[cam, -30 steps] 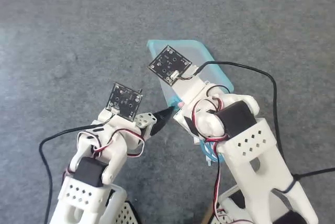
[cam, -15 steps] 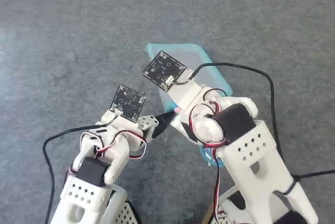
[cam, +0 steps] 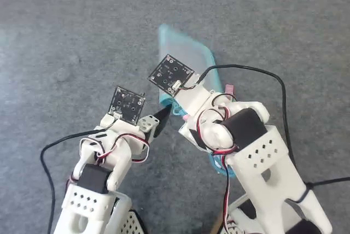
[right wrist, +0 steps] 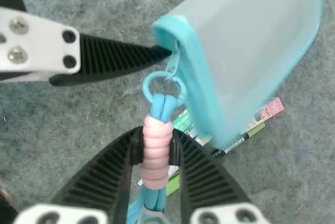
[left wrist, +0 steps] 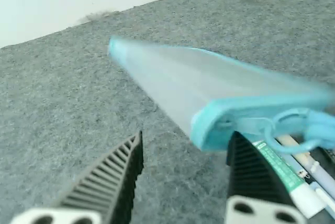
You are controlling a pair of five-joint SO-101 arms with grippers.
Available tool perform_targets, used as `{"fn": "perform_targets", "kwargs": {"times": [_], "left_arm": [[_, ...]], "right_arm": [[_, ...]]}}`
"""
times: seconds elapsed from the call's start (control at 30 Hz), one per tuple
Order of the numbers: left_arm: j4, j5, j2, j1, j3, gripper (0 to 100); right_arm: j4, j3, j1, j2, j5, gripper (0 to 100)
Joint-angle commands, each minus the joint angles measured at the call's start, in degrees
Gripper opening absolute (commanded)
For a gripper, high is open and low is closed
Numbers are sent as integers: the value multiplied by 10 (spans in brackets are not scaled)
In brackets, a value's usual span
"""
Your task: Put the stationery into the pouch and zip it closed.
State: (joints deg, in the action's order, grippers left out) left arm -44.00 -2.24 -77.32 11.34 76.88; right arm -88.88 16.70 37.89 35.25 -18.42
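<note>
Left end effector [left wrist: 187, 140] was open, one finger touching pouch corner. Teal pouch [right wrist: 251, 51] sat tilted up off grey tabletop [cam: 65, 42], between both arms. Right end effector [right wrist: 156, 136] had pink zipper pull [right wrist: 155, 156] pinched tight. Pens [left wrist: 293, 178] lay under pouch.

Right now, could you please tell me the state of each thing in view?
pouch: one end lifted, tilted.
right gripper: shut on the zip pull cord.
left gripper: open, fingers astride the pouch's corner.
stationery: lying outside, partly under the pouch.
</note>
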Motion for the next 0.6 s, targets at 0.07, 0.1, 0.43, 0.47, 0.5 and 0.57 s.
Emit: {"fn": "perform_targets", "kwargs": {"times": [0.07, 0.1, 0.43, 0.47, 0.5, 0.57], "left_arm": [[25, 2, -8, -5, 3, 148], [28, 1, -8, -5, 5, 134], [-35, 14, -13, -17, -34, 159], [-47, 31, -14, -33, -44, 171], [-53, 45, -14, -52, -49, 182], [-52, 52, -14, -98, -50, 193]], "right_arm": [[-3, -33, 7, 22, -7, 6], [-3, -33, 7, 22, -8, 6], [5, -33, 7, 0, -33, 6], [14, -32, 8, -14, -36, 6], [21, -32, 8, -31, -33, 6], [36, -31, 8, -68, -25, 6]]}}
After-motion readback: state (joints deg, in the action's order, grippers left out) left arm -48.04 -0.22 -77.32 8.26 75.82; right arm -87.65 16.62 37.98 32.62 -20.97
